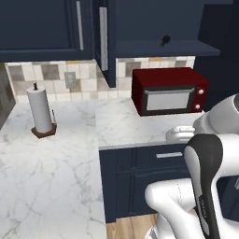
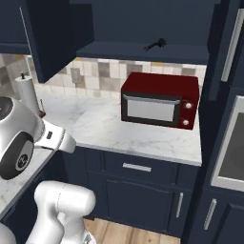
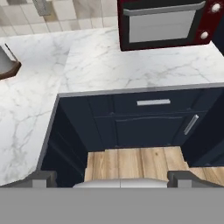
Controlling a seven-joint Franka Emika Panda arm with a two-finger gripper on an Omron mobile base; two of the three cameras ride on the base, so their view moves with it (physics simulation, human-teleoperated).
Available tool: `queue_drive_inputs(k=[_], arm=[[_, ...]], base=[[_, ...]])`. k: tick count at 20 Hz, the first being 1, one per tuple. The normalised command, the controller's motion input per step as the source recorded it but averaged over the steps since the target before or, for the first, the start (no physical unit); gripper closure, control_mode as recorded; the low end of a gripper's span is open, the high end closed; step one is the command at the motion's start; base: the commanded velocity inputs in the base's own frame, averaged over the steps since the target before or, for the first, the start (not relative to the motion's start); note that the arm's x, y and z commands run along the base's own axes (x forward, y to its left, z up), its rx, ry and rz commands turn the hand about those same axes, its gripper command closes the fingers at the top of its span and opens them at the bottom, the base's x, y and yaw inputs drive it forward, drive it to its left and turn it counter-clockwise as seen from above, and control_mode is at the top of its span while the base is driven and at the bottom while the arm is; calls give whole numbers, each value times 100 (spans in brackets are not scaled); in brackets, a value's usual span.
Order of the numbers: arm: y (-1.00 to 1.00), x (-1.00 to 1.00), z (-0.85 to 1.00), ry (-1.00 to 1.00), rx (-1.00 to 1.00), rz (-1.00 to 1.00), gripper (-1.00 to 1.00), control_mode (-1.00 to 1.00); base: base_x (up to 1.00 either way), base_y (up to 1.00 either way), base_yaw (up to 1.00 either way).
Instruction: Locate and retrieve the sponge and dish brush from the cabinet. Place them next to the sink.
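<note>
Cabinet: navy wall unit, one door swung open above the marble counter.
Microwave: red, set on the counter under the open shelf.
Dish brush: laid on the open cabinet shelf, above the microwave.
Gripper: fingertips spread wide, nothing held, aimed at the floor.

The white marble bench carries a red microwave and a paper towel roll, while the open cabinet's shelf bears the dish brush.
</note>
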Motion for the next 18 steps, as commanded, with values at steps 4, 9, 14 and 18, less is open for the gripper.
queue_drive_inputs(k=[4, 9, 14, 18], arm=[[0, 0, 0, 0, 0, 0, -100, 100], [0, 0, 0, 0, 0, 0, -100, 100], [0, 0, 0, 0, 0, 0, -100, 100], [0, 0, 0, 0, 0, 0, -100, 100]], base=[[41, -28, 14], [47, -35, 18], [25, -47, 14], [-2, -71, 4]])
